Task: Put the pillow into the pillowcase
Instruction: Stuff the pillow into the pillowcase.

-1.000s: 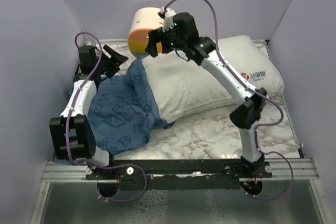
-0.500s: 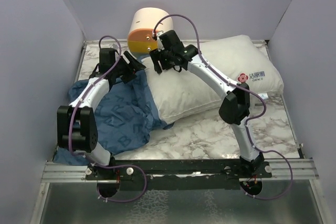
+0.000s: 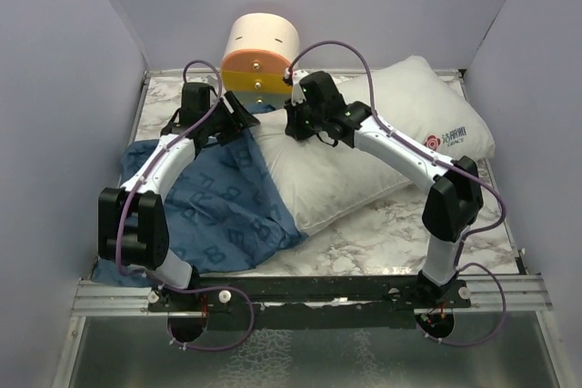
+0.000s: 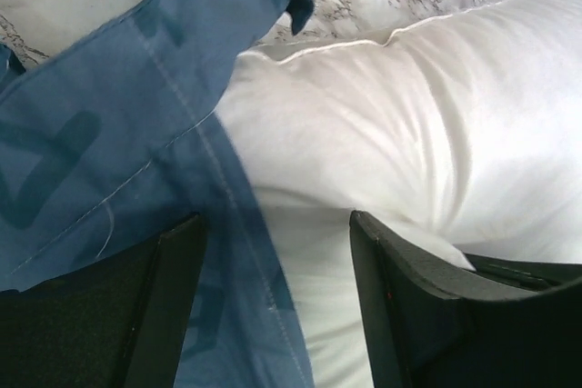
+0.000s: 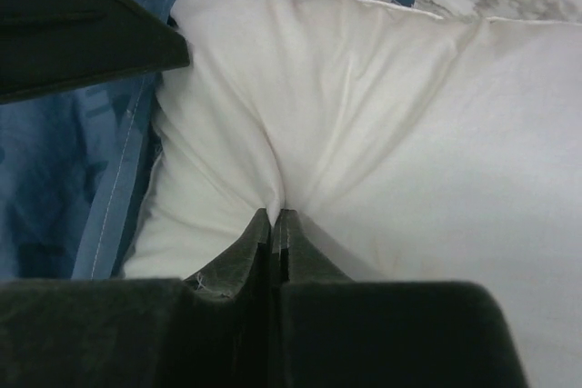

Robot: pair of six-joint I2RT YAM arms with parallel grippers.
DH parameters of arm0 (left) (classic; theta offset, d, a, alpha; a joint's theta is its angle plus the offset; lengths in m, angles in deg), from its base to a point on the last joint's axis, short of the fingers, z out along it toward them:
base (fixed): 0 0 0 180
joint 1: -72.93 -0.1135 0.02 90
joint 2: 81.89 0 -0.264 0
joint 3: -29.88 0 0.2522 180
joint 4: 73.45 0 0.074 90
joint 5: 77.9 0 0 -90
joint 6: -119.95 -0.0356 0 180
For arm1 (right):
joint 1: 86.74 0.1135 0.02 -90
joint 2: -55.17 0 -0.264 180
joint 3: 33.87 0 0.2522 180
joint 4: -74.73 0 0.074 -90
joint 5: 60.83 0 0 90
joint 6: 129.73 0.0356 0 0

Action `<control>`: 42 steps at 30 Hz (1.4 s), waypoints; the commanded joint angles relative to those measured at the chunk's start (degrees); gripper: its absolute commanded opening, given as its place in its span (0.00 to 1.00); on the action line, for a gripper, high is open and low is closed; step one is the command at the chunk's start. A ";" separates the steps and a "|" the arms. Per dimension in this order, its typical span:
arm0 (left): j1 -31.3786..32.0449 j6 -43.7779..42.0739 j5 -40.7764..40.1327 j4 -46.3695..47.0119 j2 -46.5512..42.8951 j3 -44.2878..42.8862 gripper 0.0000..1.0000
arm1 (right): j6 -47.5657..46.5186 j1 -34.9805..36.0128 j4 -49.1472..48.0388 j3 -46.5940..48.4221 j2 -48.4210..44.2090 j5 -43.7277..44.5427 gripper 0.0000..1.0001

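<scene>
The white pillow lies slantwise across the marble table, its left end at the mouth of the blue pillowcase. My right gripper is shut on a pinched fold of pillow fabric; in the right wrist view the cloth puckers into its closed tips. The pillow fills that view, with the pillowcase at its left. My left gripper is open, and in its wrist view the left gripper straddles the pillowcase hem where it lies over the pillow.
A cream-and-orange cylinder stands at the back, just behind both grippers. Lilac walls close in the left, right and back. A metal rail runs along the near edge of the marble table.
The right gripper dropped onto the pillow's left end and shut on its fabric. The left gripper moved right, to the pillowcase mouth. The pillow shifted slightly right.
</scene>
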State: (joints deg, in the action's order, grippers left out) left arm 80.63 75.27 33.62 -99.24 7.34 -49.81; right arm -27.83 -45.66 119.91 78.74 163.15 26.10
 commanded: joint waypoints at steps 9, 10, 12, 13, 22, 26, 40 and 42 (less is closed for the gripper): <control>5.26 -3.51 -9.60 -11.89 -10.17 0.85 0.52 | 5.60 0.67 -7.78 -12.90 -8.54 -5.41 0.01; 5.45 -3.38 -10.39 -12.62 -10.80 1.39 0.52 | 5.66 0.67 -8.11 -13.34 -8.82 -5.70 0.01; 5.57 -3.25 -11.55 -13.75 -12.23 2.23 0.52 | 5.83 0.67 -8.70 -14.15 -9.24 -6.37 0.01; 5.57 -3.30 -11.85 -13.94 -12.58 2.69 0.52 | 5.86 0.67 -9.00 -14.53 -9.55 -6.72 0.01; 5.65 -4.08 -10.45 -11.64 -8.64 1.26 0.43 | 6.31 0.67 -11.07 -17.53 -10.89 -8.22 0.01; 5.95 -4.46 -9.43 -11.81 -6.67 -0.27 0.29 | 6.56 0.67 -11.89 -18.40 -11.43 -8.27 0.01; 6.76 -5.00 -3.89 -14.65 -9.84 -11.24 0.00 | 5.53 0.67 -13.19 -19.99 -14.92 -9.17 0.01; 7.52 -3.82 -1.77 -12.91 -9.56 -13.32 0.00 | 5.99 0.67 -15.19 -21.22 -16.77 -10.21 0.01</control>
State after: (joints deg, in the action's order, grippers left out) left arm 86.69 70.92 26.15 -115.13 0.33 -58.21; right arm -22.85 -45.55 104.92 59.88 150.85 20.46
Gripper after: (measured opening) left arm 0.012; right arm 0.016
